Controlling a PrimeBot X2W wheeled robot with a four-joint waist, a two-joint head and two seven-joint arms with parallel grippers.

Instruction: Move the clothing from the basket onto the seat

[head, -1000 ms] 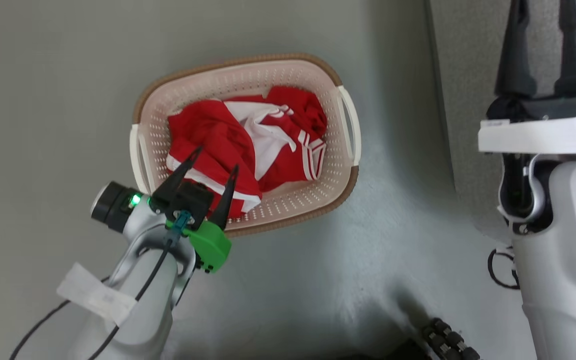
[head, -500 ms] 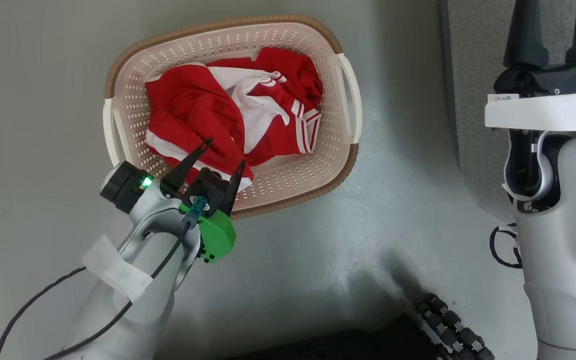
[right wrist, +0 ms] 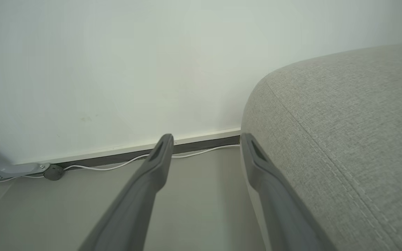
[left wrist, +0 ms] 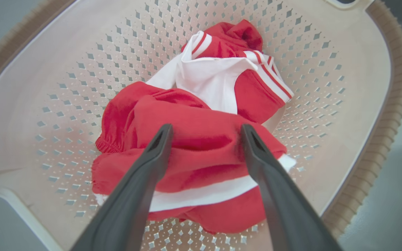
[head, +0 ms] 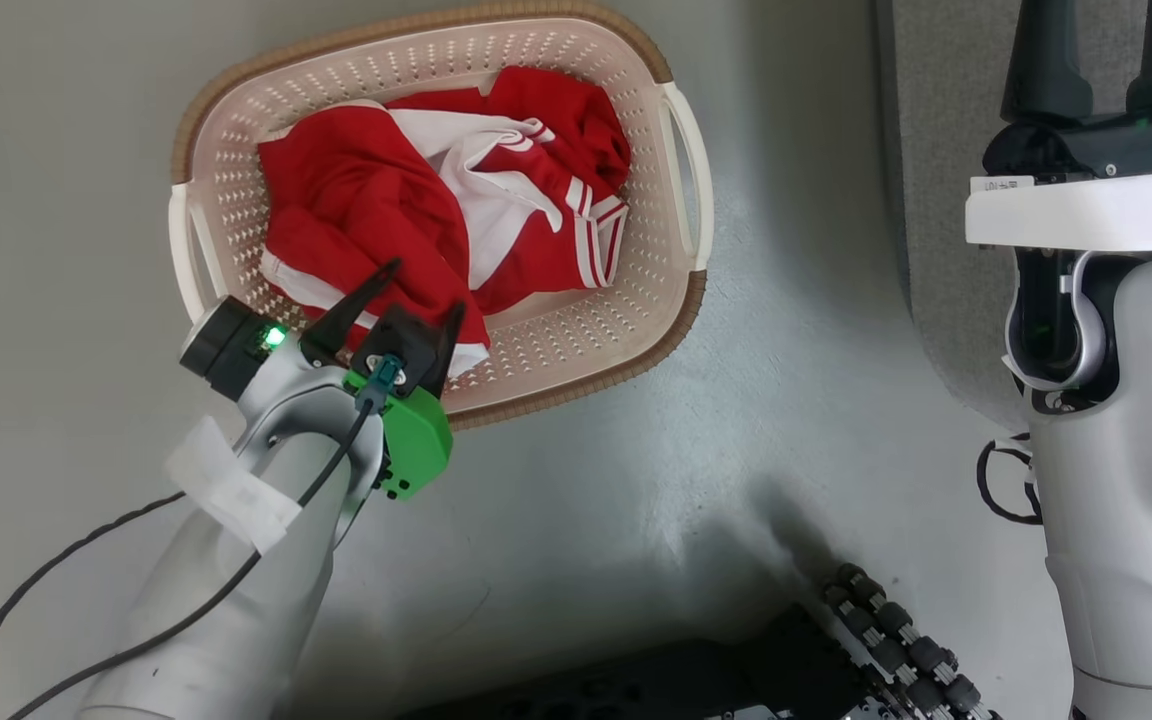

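Clothing (left wrist: 201, 150) under wide-open left jaws

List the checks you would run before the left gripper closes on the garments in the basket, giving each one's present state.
1. Left gripper open: ok.
2. Its fingers straddle a fold of the soft red-and-white sports clothing: ok.
3. Fingers touching fabric: cannot tell.
4. Clothing wholly inside the cream perforated plastic basket: ok.
5. Right gripper open, holding nothing: ok.
6. Light-grey fabric sofa seat free: cannot tell.
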